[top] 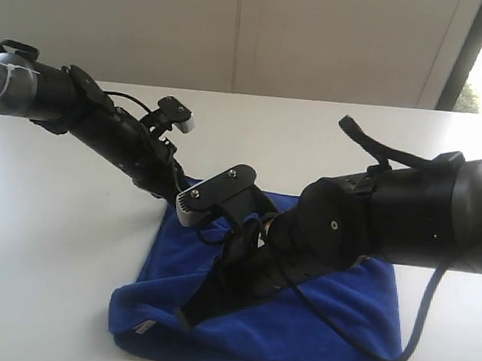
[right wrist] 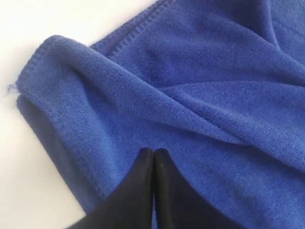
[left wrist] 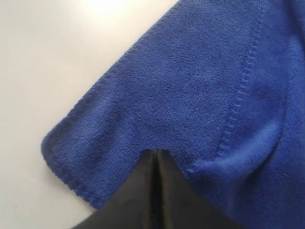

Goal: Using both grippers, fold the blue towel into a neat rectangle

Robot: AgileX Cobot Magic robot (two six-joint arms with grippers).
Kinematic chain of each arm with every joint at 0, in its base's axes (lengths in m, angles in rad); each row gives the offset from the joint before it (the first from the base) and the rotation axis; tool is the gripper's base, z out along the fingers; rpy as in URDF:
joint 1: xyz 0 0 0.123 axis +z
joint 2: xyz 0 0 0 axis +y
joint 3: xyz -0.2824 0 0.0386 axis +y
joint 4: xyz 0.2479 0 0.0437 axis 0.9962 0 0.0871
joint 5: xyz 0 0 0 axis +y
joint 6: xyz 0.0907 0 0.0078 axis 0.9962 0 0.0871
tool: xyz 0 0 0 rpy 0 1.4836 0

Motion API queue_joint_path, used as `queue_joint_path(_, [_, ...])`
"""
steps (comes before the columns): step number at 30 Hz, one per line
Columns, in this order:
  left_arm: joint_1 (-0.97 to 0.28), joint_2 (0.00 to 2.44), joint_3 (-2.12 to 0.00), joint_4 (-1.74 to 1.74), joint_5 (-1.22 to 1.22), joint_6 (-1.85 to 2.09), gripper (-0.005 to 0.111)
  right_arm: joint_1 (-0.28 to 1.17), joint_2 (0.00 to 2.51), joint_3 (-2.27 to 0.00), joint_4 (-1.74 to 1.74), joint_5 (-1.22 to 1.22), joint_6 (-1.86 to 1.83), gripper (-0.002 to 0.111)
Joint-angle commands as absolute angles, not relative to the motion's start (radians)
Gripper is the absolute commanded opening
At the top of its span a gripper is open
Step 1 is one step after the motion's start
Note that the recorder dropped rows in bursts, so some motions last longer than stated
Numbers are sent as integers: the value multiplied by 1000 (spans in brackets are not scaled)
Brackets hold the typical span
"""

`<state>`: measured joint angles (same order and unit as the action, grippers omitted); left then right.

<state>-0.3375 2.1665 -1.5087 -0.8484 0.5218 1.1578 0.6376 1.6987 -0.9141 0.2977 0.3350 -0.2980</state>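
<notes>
Two closed pairs: left gripper point(left wrist: 155, 150) & right gripper point(right wrist: 154, 150) are over blue towel point(top: 366, 295); we judge it soft, light, floppy, so grip hemmed corners.

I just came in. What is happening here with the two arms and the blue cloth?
Two robot arms are working on a blue towel that lies on a white table. It is not yet a neat rectangle: one side is rolled over and creased. The left gripper is shut over a flat corner; whether it pinches the cloth is unclear. The right gripper is shut too, tips above the towel; it holds no cloth.
</notes>
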Motion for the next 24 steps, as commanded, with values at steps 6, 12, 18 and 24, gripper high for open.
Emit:
queue_joint_path(6, [-341,2143,-1515,-868,595,1151,0,640,1699,-919,293,351,-311,0])
queue_joint_path(12, [-341,2083,-1519,-848,594,1151,0,640,1699,-919,293,358,-311,0])
queue_joint_path(18, [-341,2048,-1519,-812,604,1147,0,640,1699,-919,293,366,-311,0])
queue_joint_path(24, [-341,2082,-1519,-735,662,1147,16,640,1699,-919,293,366,-311,0])
